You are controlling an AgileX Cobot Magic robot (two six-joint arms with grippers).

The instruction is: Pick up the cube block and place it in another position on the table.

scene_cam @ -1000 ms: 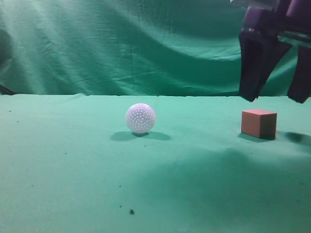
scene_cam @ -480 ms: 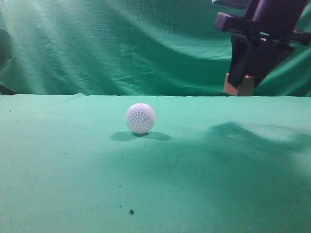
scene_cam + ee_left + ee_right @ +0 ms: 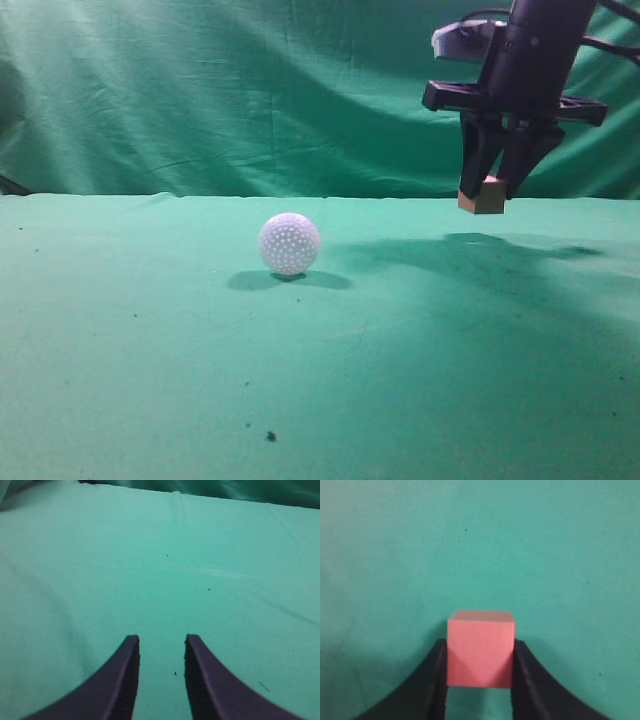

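Cube block point(image 3: 484, 196) x1, pinched btwn right gripper point(image 3: 490, 190) jaws, held clear above tabletop point(image 3: 150, 350) nr far right edge. White ball point(image 3: 289, 243) x1 mid-tabletop. Left gripper point(image 3: 161, 652) jaws narrowly apart, holding nothing.

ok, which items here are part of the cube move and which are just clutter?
In the job:
- cube block, held in the right claw
- table, where it gets set down

Lying about:
- white dimpled ball on the table
- left claw, open and holding nothing
- green backdrop
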